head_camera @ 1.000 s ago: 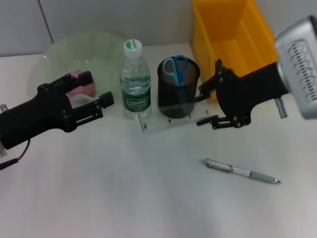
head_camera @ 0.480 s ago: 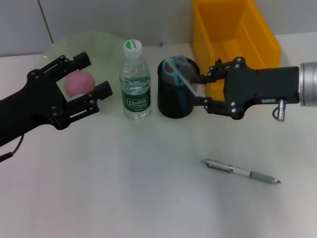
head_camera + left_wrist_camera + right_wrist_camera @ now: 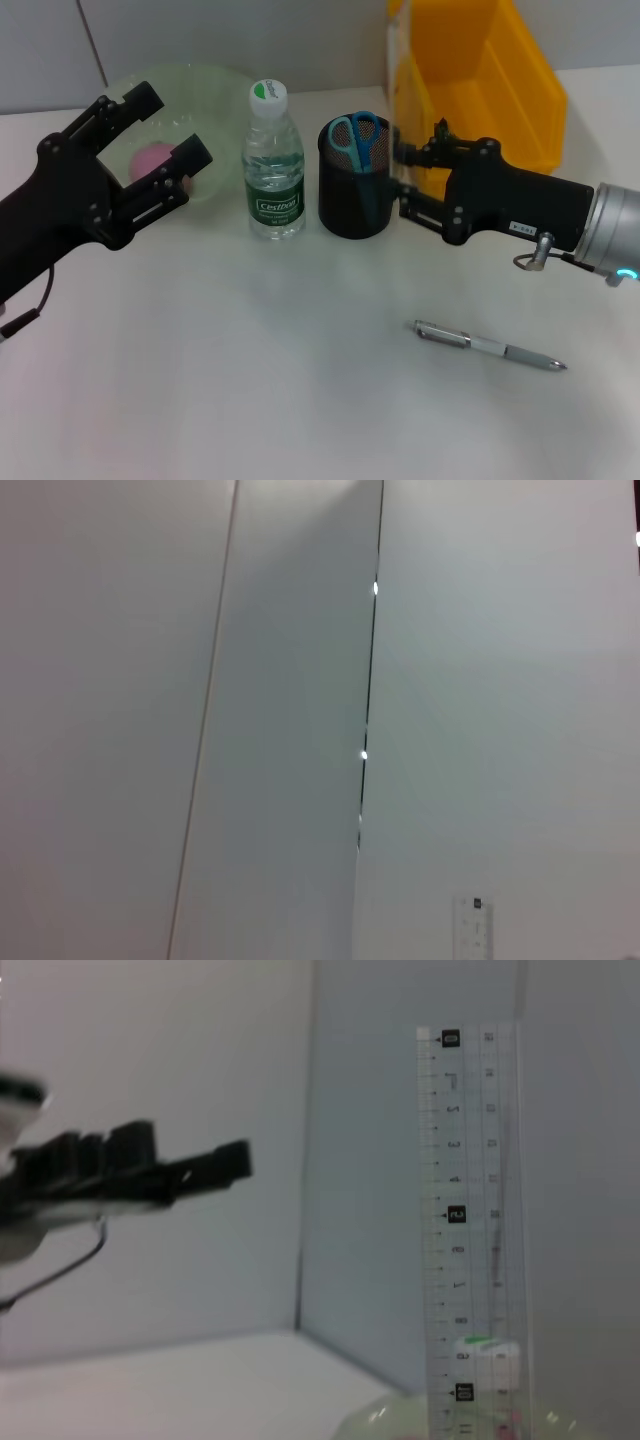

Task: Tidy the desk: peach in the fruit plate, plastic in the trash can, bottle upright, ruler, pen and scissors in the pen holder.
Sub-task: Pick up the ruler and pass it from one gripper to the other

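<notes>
The pink peach lies in the pale green fruit plate at the back left. My left gripper hovers over it, open, fingers spread wide. The bottle stands upright beside the black mesh pen holder, which holds the blue scissors. My right gripper is shut on the clear ruler, held upright at the holder's right rim; whether its lower end is inside, I cannot tell. The silver pen lies on the desk at the front right. The plastic is in the yellow trash can, partly hidden by my right gripper.
The yellow trash can stands at the back right, just behind my right gripper. The right wrist view shows my left gripper farther off. The left wrist view shows a grey wall and the top of the clear ruler.
My right gripper turned the ruler from tilted across the holder to upright at its right rim. My left gripper rose, leaving the peach in the plate.
</notes>
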You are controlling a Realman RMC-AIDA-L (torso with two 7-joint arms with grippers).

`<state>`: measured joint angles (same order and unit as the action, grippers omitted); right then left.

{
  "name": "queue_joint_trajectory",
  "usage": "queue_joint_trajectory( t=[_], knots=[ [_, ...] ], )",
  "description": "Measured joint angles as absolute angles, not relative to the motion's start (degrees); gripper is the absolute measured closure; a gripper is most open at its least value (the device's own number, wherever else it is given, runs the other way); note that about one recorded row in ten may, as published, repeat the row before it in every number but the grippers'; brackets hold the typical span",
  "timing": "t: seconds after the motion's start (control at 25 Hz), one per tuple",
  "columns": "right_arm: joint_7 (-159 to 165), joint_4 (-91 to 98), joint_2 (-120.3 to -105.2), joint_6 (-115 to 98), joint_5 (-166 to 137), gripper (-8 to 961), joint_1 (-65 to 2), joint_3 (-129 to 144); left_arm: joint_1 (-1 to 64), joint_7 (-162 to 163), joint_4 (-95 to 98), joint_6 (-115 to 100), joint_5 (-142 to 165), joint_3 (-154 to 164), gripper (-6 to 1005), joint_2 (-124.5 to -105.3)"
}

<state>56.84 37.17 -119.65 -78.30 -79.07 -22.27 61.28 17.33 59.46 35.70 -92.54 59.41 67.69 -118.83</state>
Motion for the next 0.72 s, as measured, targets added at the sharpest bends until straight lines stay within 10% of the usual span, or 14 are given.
queue_joint_trajectory(
  t=[0.72],
  knots=[
    [34.4,15.5,-119.88,-77.6,-37.9,561,-22.5,88.0,18.1,46.2,34.5,-77.3,42.7,91.6,186,-119.12]
  ],
)
